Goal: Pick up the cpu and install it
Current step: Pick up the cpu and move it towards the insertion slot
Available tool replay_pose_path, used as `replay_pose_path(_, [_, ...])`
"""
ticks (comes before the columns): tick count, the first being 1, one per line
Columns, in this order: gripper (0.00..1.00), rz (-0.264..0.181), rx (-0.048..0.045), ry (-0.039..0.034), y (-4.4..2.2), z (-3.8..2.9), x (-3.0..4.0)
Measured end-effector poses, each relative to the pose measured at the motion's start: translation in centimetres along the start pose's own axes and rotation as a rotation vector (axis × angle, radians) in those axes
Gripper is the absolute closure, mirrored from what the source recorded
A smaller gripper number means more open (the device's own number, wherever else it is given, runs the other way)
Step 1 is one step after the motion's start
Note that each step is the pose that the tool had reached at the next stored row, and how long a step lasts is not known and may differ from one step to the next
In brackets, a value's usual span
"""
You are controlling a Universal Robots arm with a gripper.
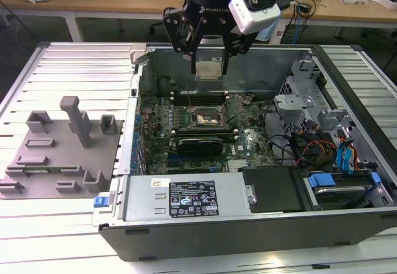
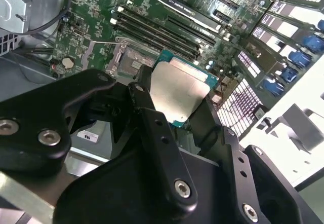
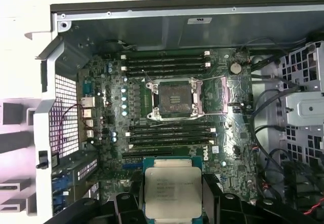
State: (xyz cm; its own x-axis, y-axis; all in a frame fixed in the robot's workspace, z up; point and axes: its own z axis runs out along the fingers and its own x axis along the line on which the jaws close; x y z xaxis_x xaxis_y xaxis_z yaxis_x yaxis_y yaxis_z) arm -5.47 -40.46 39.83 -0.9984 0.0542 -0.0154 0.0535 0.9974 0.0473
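Silver shows on the top of the cpu (image 3: 172, 191), clamped by its edges between the fingers of the gripper (image 1: 208, 67) above the open computer case (image 1: 186, 227). The first wrist view shows the dark socket (image 3: 174, 98) on the motherboard, apart from the chip. The exterior view shows grey fixture blocks (image 1: 80, 122) outside the case, on the exterior view's left.

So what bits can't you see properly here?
- The cpu: its underside faces away in both wrist views; the pincer covers its side edges.
- The socket: partly behind the pincer and cpu in the second wrist view.
- The socket's pins: too small in the exterior view.
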Motion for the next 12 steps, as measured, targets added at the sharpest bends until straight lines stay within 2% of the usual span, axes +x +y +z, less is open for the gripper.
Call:
replay_pose_path(2, [0.45,0.0,0.0001,0.0,0.04,0.79,-0.02])
replay_pose_path(4, [0.45,0.0,-0.0001,-0.0001,0.11,1.12,-0.01])
replay_pose_path(5, [0.45,0.0,-0.0001,0.0,0.22,1.64,0.0])
replay_pose_path(7, [0.45,0.0,-0.0001,0.0,0.35,2.07,0.01])
replay_pose_path(9, [0.45,0.0,0.0,0.0002,0.63,2.83,0.04])
replay_pose_path(12, [0.45,0.0,0.0001,0.0005,0.93,3.39,0.07])
